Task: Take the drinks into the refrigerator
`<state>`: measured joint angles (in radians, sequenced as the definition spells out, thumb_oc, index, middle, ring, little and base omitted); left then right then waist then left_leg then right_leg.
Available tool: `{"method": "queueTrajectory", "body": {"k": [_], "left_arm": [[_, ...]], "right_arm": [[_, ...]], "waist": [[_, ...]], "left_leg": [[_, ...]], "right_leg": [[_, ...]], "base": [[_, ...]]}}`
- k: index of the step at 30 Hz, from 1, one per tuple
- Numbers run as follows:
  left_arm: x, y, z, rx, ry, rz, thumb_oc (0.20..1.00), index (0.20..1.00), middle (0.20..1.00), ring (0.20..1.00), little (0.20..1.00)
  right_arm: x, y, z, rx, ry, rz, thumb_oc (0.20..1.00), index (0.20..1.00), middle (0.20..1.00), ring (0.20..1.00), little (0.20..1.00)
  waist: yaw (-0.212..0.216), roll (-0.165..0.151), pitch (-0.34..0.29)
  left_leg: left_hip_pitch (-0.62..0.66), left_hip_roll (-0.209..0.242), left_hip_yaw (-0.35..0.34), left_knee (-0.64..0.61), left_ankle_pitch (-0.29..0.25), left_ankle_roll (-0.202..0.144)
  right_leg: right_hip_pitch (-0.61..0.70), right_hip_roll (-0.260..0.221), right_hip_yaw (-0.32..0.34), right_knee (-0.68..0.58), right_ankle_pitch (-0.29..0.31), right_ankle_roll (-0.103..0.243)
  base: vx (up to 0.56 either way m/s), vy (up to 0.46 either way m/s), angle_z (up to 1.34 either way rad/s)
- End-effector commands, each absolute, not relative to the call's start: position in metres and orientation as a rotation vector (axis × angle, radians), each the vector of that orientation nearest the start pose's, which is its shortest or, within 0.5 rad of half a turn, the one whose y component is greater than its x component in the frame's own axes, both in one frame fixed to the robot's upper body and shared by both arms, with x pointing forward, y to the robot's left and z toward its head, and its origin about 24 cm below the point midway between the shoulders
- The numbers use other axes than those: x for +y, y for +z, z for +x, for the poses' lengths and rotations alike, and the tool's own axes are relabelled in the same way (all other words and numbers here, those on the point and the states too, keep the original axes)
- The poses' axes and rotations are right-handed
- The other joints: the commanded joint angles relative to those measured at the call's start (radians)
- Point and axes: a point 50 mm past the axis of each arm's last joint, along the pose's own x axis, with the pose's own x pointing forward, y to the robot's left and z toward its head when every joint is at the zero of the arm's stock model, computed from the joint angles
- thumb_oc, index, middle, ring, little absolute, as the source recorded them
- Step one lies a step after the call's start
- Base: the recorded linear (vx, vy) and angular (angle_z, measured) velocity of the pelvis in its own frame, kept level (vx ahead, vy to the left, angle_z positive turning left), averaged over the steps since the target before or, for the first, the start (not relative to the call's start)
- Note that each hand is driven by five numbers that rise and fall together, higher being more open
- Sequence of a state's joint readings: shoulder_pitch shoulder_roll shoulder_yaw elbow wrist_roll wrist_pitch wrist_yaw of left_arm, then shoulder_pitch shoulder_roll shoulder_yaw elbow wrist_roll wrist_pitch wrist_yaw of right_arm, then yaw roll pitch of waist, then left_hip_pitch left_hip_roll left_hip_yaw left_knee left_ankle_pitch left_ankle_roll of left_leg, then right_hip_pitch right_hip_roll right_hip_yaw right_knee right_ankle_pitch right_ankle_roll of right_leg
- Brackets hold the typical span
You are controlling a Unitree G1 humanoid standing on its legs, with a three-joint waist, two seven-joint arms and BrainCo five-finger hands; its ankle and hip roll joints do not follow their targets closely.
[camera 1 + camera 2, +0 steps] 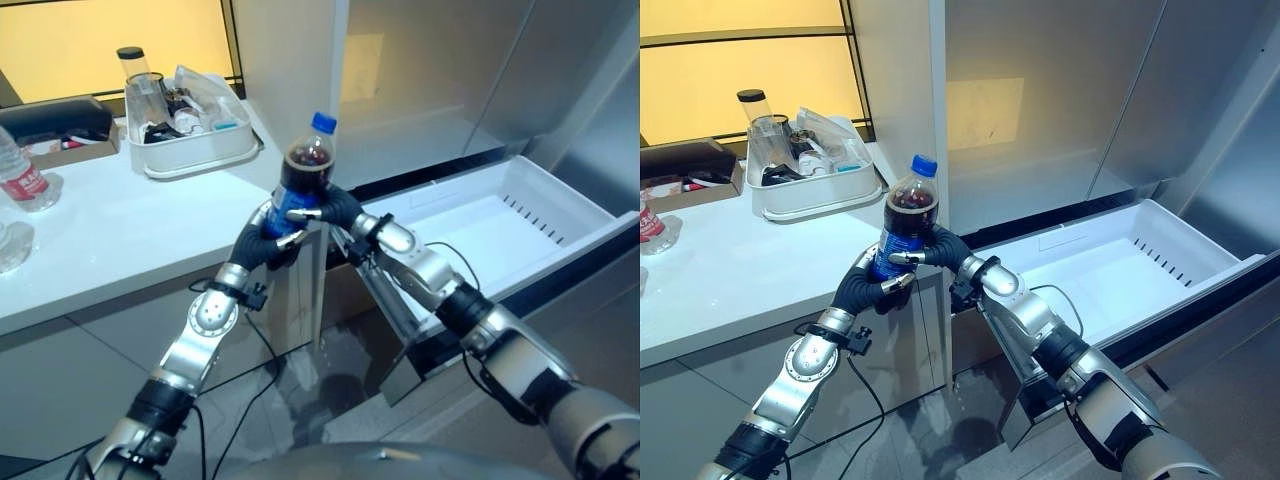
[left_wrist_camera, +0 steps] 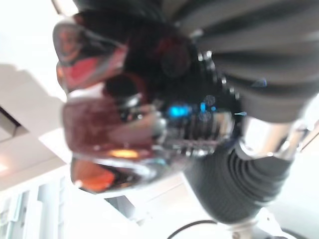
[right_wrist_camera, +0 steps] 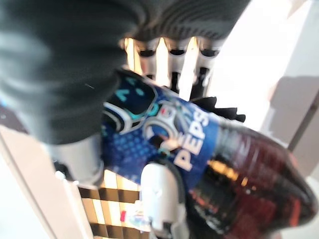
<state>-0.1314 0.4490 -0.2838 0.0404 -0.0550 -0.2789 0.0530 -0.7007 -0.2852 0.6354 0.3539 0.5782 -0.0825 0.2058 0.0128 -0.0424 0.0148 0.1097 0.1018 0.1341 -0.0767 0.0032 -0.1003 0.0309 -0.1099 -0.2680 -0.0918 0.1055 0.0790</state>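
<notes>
Counter (image 1: 120, 240) at your left carries a white tray (image 1: 195, 150); your left hand (image 1: 265, 238) and right hand (image 1: 335, 208) both grip the upright cola bottle (image 1: 303, 180) above its edge, left of the open white fridge drawer (image 1: 500, 215).

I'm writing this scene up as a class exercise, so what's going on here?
Both robot hands grip one dark cola bottle with a blue cap and blue label: the left hand and the right hand curl round its lower body. They hold it upright by the white counter edge, next to the open, empty white refrigerator drawer. The bottle is not yet inside.
</notes>
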Motion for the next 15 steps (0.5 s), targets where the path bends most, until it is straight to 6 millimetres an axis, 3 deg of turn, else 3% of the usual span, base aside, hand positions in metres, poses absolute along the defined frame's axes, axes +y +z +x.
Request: {"method": "queueTrajectory", "body": {"k": [1, 9, 15], "left_arm": [[0.117, 0.129, 0.278, -0.552, -0.433, 0.332, 1.0, 1.0, 1.0, 1.0, 1.0], [0.136, 0.092, 0.271, -0.358, -0.357, 0.114, 1.0, 1.0, 1.0, 1.0, 1.0], [0.155, 0.068, 0.255, -0.251, -0.285, 0.002, 1.0, 1.0, 1.0, 1.0, 1.0]], "right_arm": [[-0.024, 0.184, 0.33, -0.42, 0.799, 0.07, 0.2, 0.2, 0.2, 0.2, 0.2], [-0.066, 0.187, 0.333, -0.467, 0.655, 0.04, 0.2, 0.2, 0.2, 0.2, 0.2], [-0.115, 0.197, 0.331, -0.553, 0.46, 0.054, 0.2, 0.2, 0.2, 0.2, 0.2]], "waist": [[-0.008, -0.037, -0.009], [-0.002, -0.038, -0.006], [0.004, -0.04, 0.0]], "left_leg": [[-0.053, -0.018, -0.009, -0.011, -0.001, 0.029], [-0.061, -0.02, -0.011, -0.011, 0.002, 0.033], [-0.068, -0.023, -0.014, -0.011, 0.004, 0.037]], "right_leg": [[0.063, -0.033, 0.019, 0.005, -0.046, 0.051], [0.057, -0.033, 0.02, 0.005, -0.043, 0.051], [0.051, -0.032, 0.02, 0.005, -0.042, 0.052]], "base": [[0.0, 0.0, 0.0], [0.0, 0.0, 0.0], [0.0, 0.0, 0.0]]}}
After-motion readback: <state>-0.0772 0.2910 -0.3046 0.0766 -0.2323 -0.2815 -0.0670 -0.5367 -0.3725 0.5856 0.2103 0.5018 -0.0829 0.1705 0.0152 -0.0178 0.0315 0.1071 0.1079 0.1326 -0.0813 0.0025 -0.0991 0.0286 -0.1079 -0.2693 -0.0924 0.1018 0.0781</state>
